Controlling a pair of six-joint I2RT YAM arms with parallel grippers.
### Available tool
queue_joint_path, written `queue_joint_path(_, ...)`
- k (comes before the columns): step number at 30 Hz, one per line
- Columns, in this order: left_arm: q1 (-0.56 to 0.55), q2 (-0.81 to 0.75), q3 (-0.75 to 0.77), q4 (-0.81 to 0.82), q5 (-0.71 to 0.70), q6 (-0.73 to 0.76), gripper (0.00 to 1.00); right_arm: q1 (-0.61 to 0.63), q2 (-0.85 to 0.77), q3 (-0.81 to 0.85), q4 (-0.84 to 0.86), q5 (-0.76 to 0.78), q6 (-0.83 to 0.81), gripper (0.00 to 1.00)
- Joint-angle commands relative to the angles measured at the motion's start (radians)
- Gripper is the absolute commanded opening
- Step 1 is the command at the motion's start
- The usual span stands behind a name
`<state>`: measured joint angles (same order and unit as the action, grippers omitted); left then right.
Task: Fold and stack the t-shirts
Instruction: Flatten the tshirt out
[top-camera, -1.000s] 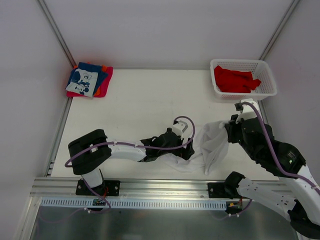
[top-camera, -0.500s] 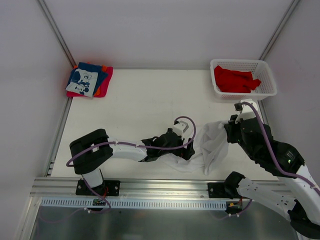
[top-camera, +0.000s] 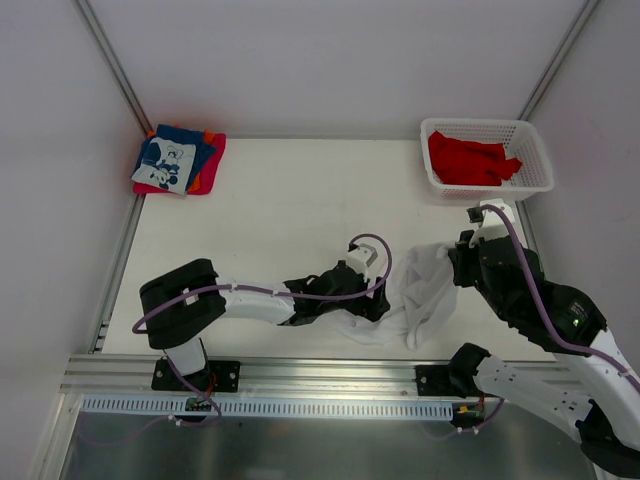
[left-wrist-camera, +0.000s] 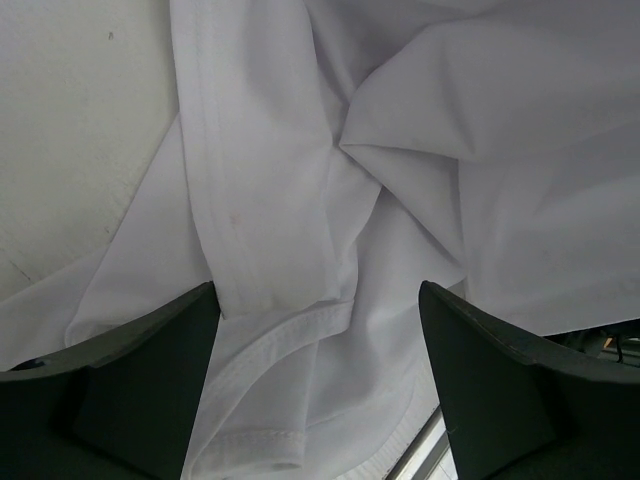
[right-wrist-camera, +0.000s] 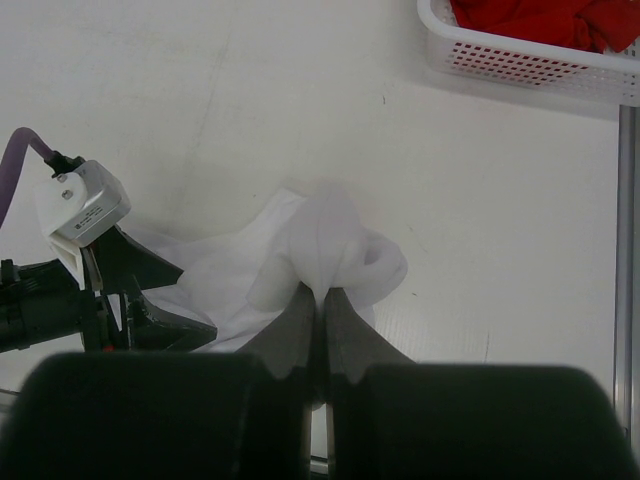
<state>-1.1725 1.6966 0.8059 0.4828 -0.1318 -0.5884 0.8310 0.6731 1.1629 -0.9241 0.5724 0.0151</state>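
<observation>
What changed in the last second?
The left gripper slid slightly toward the near edge over the white shirt, jaws open astride its hem. The right gripper stays shut on the shirt's bunched top. The stack, basket and red shirts are unmoved.

We see a plain white t-shirt lying crumpled and unfolded near the front edge of the table, hems twisted, with one bunch raised and pinched in the right gripper. Bright red t-shirts lie rumpled in the white basket at far right. The folded t-shirts, blue with a white print over red and orange, sit stacked in the far left corner.
</observation>
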Motion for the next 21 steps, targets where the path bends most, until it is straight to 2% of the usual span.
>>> queue_joint_path(1,-0.01,-0.012,0.035,0.004,0.008,-0.019,0.8,0.0,-0.01,0.001,0.018,0.026,0.009,0.0)
queue_joint_path(3,-0.012,-0.008,0.032,0.004,0.004,-0.025,0.74,0.002,-0.014,0.001,0.018,0.026,0.008,0.01)
queue_joint_path(6,-0.012,-0.003,0.029,0.0,-0.002,-0.028,0.71,0.002,-0.018,0.001,0.018,0.024,0.008,0.01)
queue_joint_path(7,-0.012,-0.003,0.03,-0.006,-0.006,-0.028,0.66,0.002,-0.018,0.0,0.018,0.024,0.009,0.01)
queue_joint_path(10,-0.012,0.003,0.038,-0.024,-0.023,-0.028,0.59,0.002,-0.018,0.001,0.018,0.021,0.011,0.01)
queue_joint_path(21,-0.01,0.077,0.073,-0.065,-0.057,-0.037,0.44,0.002,-0.033,-0.003,0.008,0.014,0.017,0.01)
